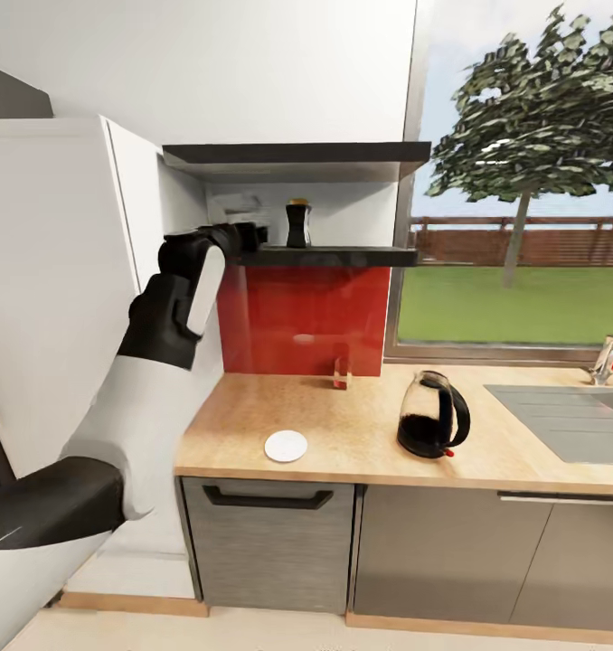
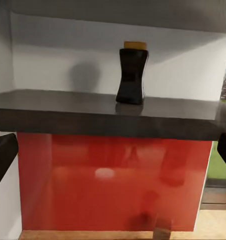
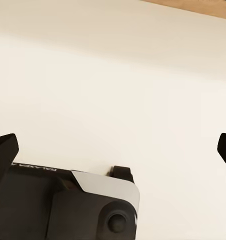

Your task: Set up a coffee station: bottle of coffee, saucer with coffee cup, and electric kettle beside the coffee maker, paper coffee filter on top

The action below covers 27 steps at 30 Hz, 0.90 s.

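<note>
Left tool (image 1: 250, 237) raised — open beside the shelf's bottle of coffee (image 1: 297, 223).

The left end effector (image 1: 252, 237) is blurring into the dark shelf (image 1: 343, 257) edge in the head view, so its jaw spacing is unreadable there. The small object (image 1: 342, 372) against the red backsplash (image 1: 297, 316) is too small to identify. The picture's edge is cutting off the tap (image 1: 612, 357).
</note>
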{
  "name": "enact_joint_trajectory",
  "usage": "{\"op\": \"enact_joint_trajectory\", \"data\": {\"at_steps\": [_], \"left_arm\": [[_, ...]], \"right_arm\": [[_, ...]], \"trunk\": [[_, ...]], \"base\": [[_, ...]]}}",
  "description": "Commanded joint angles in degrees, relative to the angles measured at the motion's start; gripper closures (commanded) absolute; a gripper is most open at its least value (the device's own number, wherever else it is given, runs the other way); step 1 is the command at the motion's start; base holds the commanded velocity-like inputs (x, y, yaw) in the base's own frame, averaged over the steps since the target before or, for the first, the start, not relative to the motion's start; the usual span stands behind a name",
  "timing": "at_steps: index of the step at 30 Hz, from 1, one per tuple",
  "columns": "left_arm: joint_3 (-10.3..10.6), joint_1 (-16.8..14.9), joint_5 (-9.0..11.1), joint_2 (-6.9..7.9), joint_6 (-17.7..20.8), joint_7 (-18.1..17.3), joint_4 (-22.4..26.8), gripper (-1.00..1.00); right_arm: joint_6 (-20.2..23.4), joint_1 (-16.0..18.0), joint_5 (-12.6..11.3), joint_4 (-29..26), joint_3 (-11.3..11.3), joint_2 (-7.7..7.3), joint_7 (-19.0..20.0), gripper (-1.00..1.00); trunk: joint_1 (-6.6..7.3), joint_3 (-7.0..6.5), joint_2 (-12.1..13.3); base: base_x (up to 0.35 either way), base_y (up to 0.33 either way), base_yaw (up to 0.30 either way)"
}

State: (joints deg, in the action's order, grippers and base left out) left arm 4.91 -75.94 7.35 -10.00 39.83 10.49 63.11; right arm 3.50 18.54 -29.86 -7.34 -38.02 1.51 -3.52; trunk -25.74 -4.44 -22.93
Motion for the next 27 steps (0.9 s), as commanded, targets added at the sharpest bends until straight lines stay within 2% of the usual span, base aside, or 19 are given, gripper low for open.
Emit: {"op": "enact_joint_trajectory", "data": {"at_steps": [1,6,11,20,24,27], "left_arm": [[0.0,-1.2,0.7,0.0,1.1,0.5,-0.5,-1.0],[0.0,-10.8,1.3,0.0,4.3,0.5,-6.4,-1.0],[0.0,-15.2,1.5,0.0,6.6,0.5,-10.1,-1.0],[-0.3,-16.2,1.7,0.0,7.4,0.2,-7.0,-1.0],[-0.5,-16.2,2.1,0.0,8.4,0.2,-6.8,-1.0],[-0.9,-16.3,2.2,0.0,9.9,0.2,-8.5,-1.0]], "right_arm": [[0.3,0.0,-0.4,-0.1,-0.5,-0.02,-0.4,-1.0],[0.4,0.0,-0.4,-0.2,-0.5,0.06,-0.4,-1.0],[0.3,0.0,-0.7,-0.2,-0.4,0.03,-0.4,-1.0],[0.4,0.0,-0.7,-0.2,-0.3,-0.02,-0.4,-1.0],[0.4,0.0,-0.7,-0.2,-0.3,-0.02,-0.4,-1.0],[0.4,0.0,-0.7,-0.2,-0.3,-0.02,-0.4,-1.0]], "trunk": [[-0.04,0.04,0.0],[-0.04,0.03,0.0],[-0.04,-0.21,0.0],[-0.04,-1.0,0.0],[-0.04,-1.36,0.0],[-0.04,-1.61,0.0]], "base": [[0.0,0.0,0.0],[0.0,0.0,0.0],[0.0,0.0,-0.031],[0.0,0.0,-0.11],[0.0,0.0,-0.129],[0.0,0.0,-0.131]]}}
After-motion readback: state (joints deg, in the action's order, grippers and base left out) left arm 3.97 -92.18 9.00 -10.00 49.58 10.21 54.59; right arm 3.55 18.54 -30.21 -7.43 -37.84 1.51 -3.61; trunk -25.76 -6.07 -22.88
